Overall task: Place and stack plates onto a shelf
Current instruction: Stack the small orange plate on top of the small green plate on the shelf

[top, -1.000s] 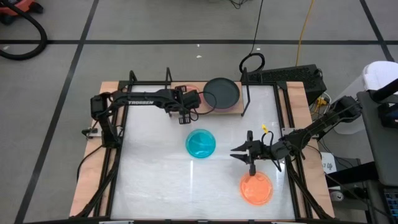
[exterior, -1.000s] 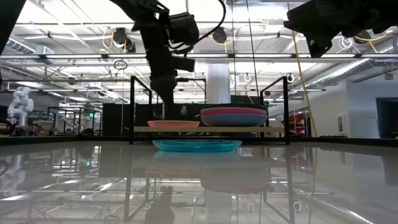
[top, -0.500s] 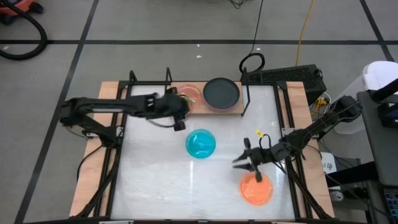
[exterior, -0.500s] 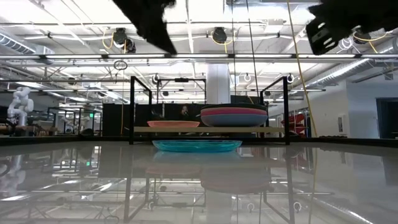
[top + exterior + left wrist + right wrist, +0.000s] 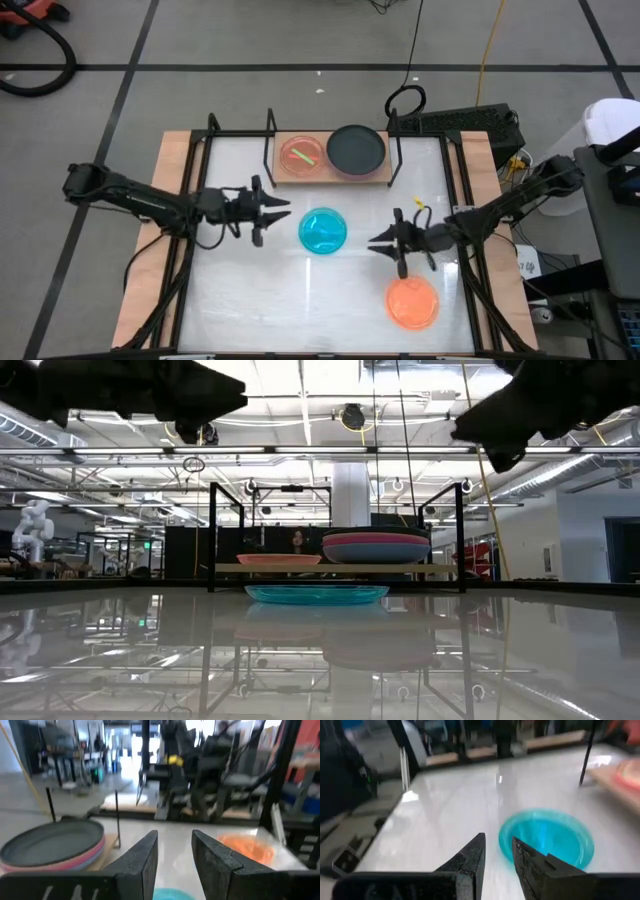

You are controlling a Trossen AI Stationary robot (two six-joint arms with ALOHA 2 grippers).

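Observation:
The shelf (image 5: 330, 176) stands at the table's far edge. On its right half sits a stack of large plates (image 5: 357, 150) with the black one on top. On its left half lies a small pinkish plate (image 5: 303, 155) with a green streak. A cyan plate (image 5: 323, 231) lies flat mid-table, and an orange plate (image 5: 412, 303) lies near the right front. My left gripper (image 5: 281, 214) is open, raised just left of the cyan plate. My right gripper (image 5: 374, 245) is open, raised between the cyan and orange plates, pointing left.
Black metal uprights (image 5: 268, 140) frame the shelf and the table's sides. The low view shows the cyan plate (image 5: 316, 594) just in front of the shelf board (image 5: 340, 568). Bare white tabletop (image 5: 260, 300) lies toward the near left.
My left gripper has drawn back from over the shelf's left half, moving toward the near and left, and now points at the cyan plate. The small pinkish plate stays on the shelf. My right gripper swung toward the orange plate and came back.

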